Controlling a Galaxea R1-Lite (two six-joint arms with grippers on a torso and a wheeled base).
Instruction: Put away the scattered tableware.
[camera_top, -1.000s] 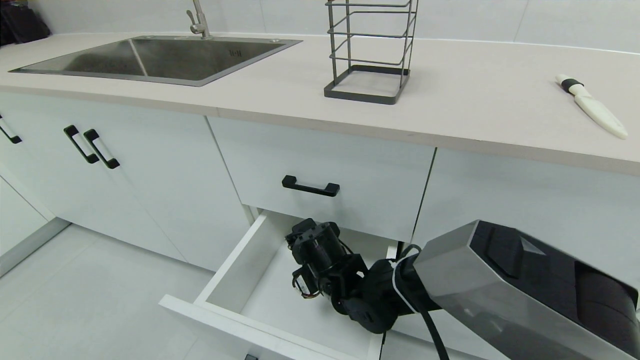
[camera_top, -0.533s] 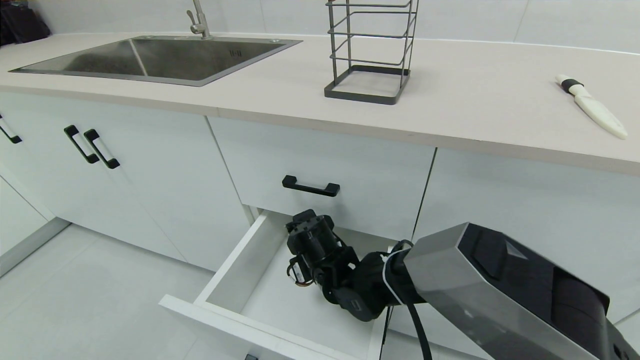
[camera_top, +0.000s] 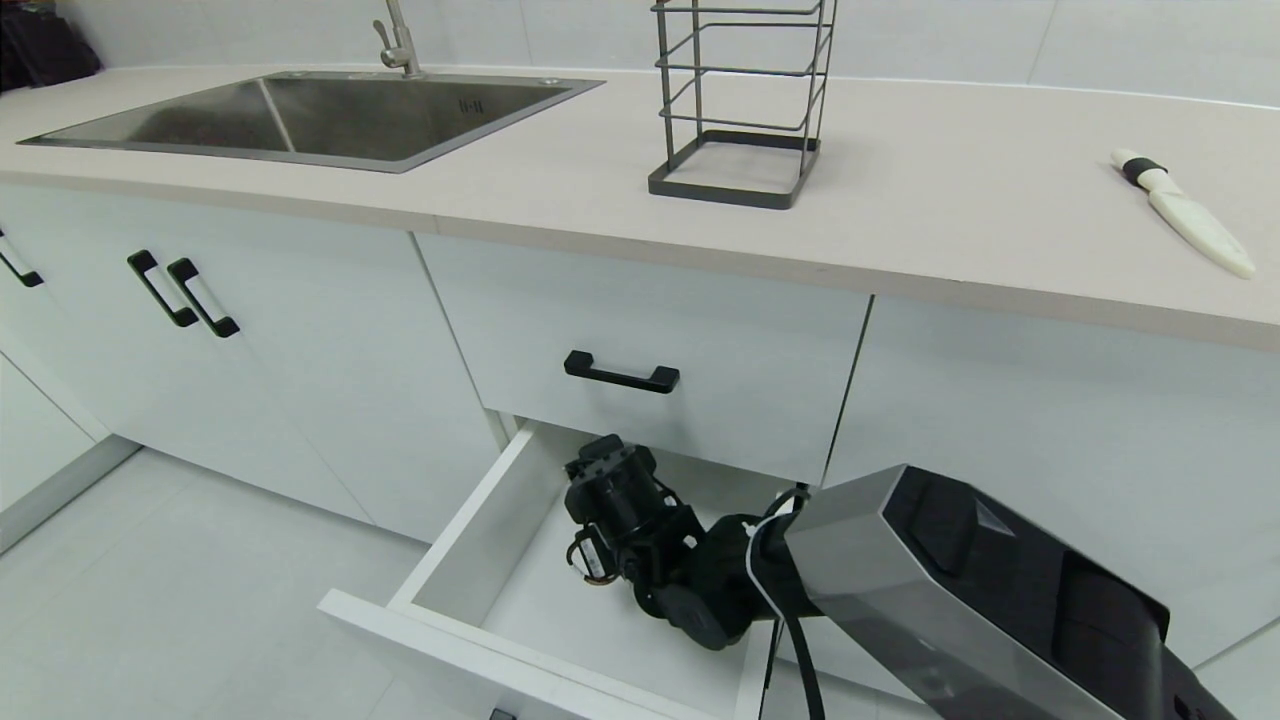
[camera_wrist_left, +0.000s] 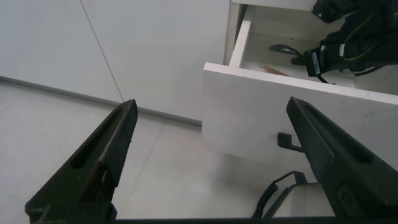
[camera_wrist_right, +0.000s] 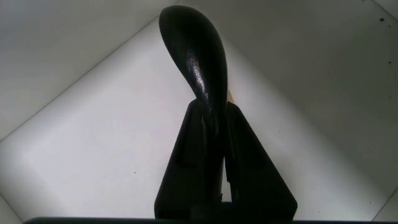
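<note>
Since a second ago the right arm has shifted a little toward the robot's left over the open lower drawer (camera_top: 452, 535), its grey forearm following; everything on the counter lies as it did. The right gripper (camera_wrist_right: 214, 115) sits inside the drawer with its fingers (camera_wrist_right: 249, 155) pressed together on a black spoon (camera_wrist_right: 189, 43). The handle runs up between the two fingers, and the glossy bowl stands clear beyond the fingertips, over the white drawer floor near a back corner. Whether the bowl touches that floor cannot be told. From the left wrist view the spoon's bowl points toward the drawer's left wall, and a thin pale wooden stick (camera_wrist_left: 277, 70) lies on the drawer floor just beside it. The left gripper (camera_wrist_left: 211, 106) hangs low outside the drawer, in front of the drawer's white front panel, its two fingers spread wide apart and holding nothing. On the countertop (camera_top: 950, 200) a white knife (camera_top: 1185, 215) with a black band lies far to the right, well apart from a dark wire rack (camera_top: 740, 110) that stands upright near the middle, and the steel sink (camera_top: 320, 115) is set in at the left
</note>
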